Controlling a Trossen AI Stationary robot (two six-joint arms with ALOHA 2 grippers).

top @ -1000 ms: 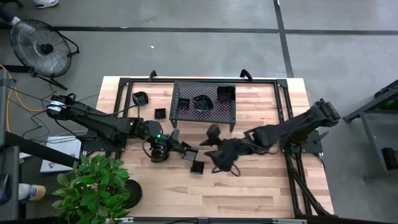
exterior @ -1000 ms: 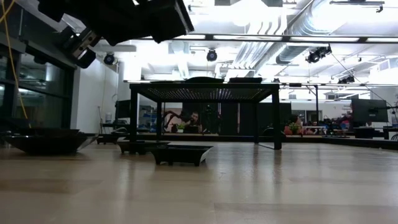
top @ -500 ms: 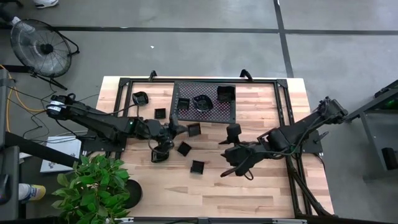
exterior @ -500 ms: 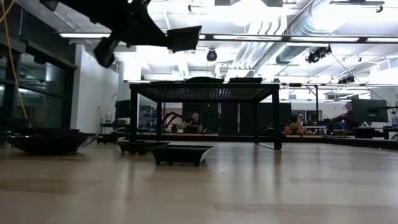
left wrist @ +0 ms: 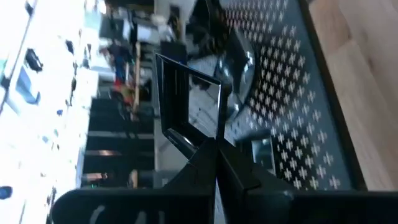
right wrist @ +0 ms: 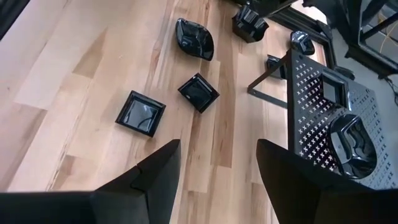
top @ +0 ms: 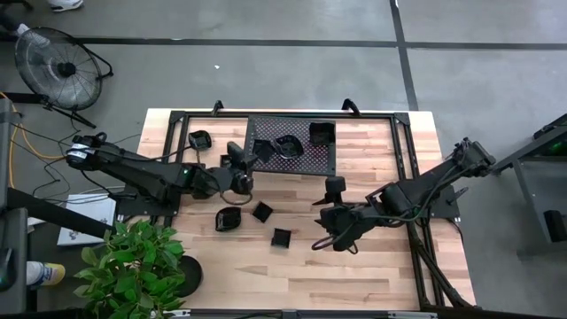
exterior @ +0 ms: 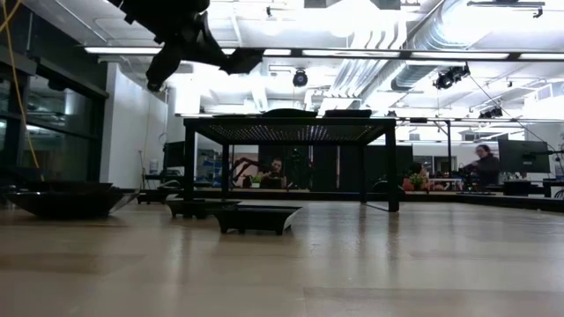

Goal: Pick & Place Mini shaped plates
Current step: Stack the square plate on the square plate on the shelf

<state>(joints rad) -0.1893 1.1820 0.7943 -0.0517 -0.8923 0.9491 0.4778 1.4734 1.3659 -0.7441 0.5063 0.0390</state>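
While the left gripper (top: 241,159) hangs at the near left corner of the mesh rack (top: 323,159), its jaws are pinched tight on the rim of a small square plate (left wrist: 186,106), held just above the rack's perforated top. Three plates already sit on the rack: a square one (top: 261,147), a scalloped one (top: 288,146) and a larger square one (top: 321,134). On the table (top: 381,266) lie five more (right wrist: 140,113), near the rack. Right of them, the right gripper (top: 330,237) hovers with jaws wide apart, holding nothing.
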